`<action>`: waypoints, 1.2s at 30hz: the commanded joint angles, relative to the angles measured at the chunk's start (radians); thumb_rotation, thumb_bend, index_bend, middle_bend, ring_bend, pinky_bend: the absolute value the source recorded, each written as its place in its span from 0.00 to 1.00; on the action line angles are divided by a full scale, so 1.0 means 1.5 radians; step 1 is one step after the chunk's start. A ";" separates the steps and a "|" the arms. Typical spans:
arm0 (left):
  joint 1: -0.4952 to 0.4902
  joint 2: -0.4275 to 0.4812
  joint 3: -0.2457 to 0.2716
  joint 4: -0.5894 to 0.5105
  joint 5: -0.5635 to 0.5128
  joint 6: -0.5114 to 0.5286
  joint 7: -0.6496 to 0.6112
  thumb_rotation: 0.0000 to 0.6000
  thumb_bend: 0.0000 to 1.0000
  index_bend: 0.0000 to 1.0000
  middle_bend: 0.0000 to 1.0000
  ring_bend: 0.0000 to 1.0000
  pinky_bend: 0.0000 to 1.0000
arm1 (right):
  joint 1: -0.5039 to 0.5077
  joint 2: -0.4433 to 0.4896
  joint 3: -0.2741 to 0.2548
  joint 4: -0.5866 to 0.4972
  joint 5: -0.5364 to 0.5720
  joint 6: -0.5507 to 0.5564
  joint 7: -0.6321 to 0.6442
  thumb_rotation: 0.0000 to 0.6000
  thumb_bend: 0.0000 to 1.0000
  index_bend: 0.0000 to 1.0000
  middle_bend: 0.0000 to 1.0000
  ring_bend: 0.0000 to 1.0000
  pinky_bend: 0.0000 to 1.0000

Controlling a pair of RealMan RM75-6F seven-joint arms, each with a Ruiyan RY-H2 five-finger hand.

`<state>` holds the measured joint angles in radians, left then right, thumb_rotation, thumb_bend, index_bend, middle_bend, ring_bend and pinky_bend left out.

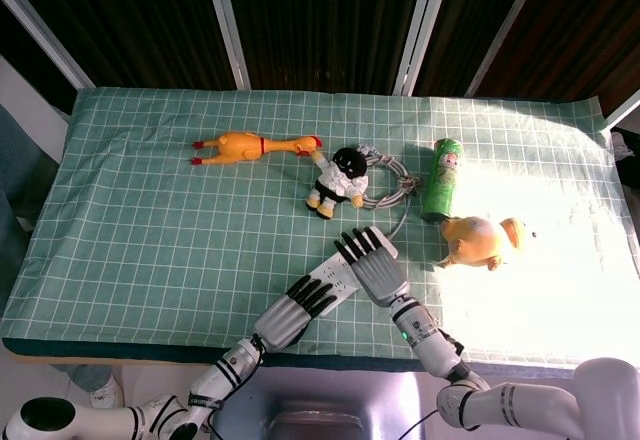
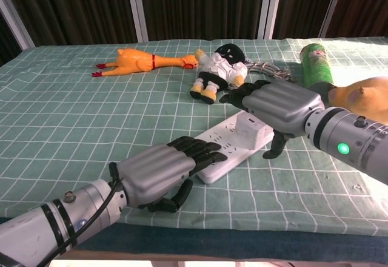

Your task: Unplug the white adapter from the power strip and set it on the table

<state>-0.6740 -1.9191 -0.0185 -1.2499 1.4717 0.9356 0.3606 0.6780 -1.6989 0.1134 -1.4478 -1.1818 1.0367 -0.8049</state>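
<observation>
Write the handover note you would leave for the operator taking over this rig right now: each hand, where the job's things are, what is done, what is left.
Left hand: fingers lie flat on the near end of the power strip, pinning it; holds nothing.
Right hand: spread over the white adapter, thumb down beside the strip; no grip visible.
Adapter sits plugged in at the strip's far end, mostly hidden under the right hand.
Done: strip braced, right hand in place.
Left: grip the adapter, pull it out, set it on the green cloth.
</observation>
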 commanded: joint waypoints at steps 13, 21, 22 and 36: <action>0.001 -0.003 0.007 0.008 -0.002 0.002 0.001 1.00 0.81 0.00 0.00 0.00 0.06 | 0.008 -0.027 -0.008 0.024 -0.010 0.017 -0.026 1.00 0.34 0.37 0.25 0.11 0.29; -0.004 -0.003 0.004 0.014 -0.005 -0.004 -0.002 1.00 0.81 0.00 0.00 0.00 0.06 | 0.008 -0.030 -0.008 0.025 -0.008 0.023 -0.030 1.00 0.37 0.41 0.27 0.14 0.32; -0.004 -0.004 0.004 0.015 -0.005 -0.003 -0.002 1.00 0.81 0.00 0.00 0.00 0.06 | 0.009 -0.030 -0.009 0.026 -0.008 0.023 -0.030 1.00 0.37 0.41 0.27 0.14 0.32; 0.000 -0.005 0.011 0.019 -0.006 -0.001 0.000 1.00 0.81 0.00 0.00 0.00 0.06 | 0.003 -0.039 -0.013 0.039 -0.042 0.046 0.006 1.00 0.39 0.63 0.43 0.30 0.46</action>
<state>-0.6746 -1.9263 -0.0026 -1.2210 1.4633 0.9347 0.3613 0.6838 -1.7569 0.0951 -1.3913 -1.2411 1.1030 -0.7986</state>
